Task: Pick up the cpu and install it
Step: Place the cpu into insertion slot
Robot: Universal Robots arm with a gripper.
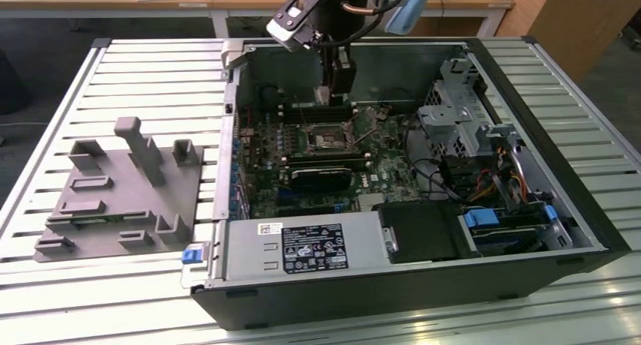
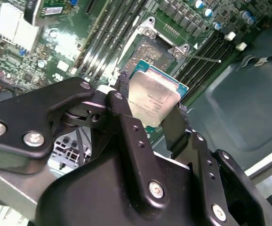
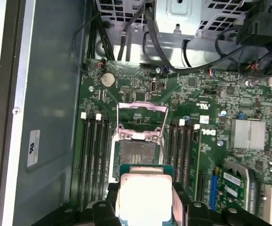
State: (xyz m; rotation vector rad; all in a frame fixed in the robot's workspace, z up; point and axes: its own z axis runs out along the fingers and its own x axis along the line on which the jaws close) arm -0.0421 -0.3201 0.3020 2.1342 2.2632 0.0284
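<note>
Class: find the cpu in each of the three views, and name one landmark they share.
Exterior view: cpu, a pale sliver at the gripper tip, above the socket.
Second wrist view: cpu clamped before the socket.
First wrist view: cpu beside the socket.
Shared landmark: the socket.

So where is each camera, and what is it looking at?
Exterior view: off the arm and high up, looking down at the open computer case on the slatted table; the arm and gripper reach in.
First wrist view: on the arm, looking down at the motherboard and socket; its fingers show, gripping the cpu.
Second wrist view: on the arm, looking slantwise past the gripper's black body at the socket.
Shared: both wrist views show the cpu held near the socket, not yet in it.
</note>
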